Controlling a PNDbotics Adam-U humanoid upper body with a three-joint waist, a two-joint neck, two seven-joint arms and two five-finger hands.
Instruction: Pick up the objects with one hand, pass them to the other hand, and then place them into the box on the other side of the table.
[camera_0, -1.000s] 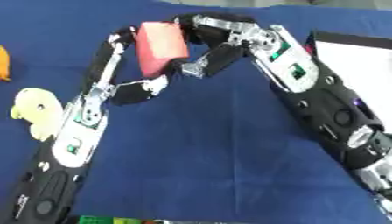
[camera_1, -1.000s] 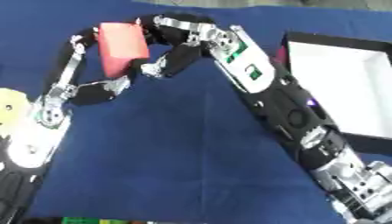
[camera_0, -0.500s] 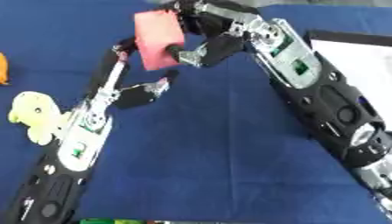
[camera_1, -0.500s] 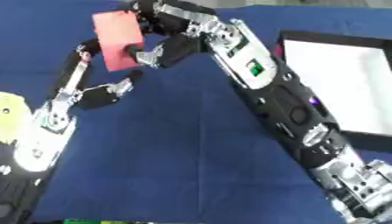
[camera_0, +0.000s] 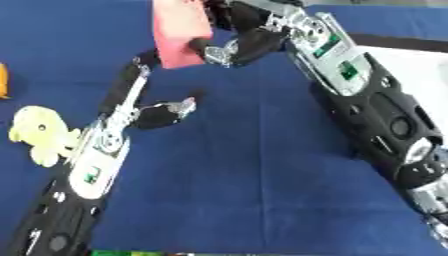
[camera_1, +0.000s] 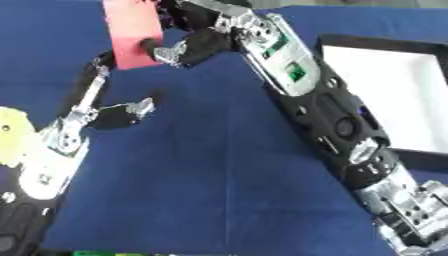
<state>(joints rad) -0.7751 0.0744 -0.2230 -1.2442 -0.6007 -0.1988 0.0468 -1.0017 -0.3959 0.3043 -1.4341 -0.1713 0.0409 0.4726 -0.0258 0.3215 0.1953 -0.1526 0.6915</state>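
Right hand (camera_0: 229, 42) gripping pink block (camera_0: 179, 32) at top edge, left hand (camera_0: 157, 107) open below, white box (camera_1: 389, 95) right

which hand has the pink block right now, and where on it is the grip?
The right hand holds the pink block, pinching its right edge near the lower end. The left hand is below it, apart from the block, holding nothing.

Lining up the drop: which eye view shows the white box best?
The right eye view: the black-rimmed white box shows its far-left corner and most of its floor. The left eye view catches only a white strip at the right edge.
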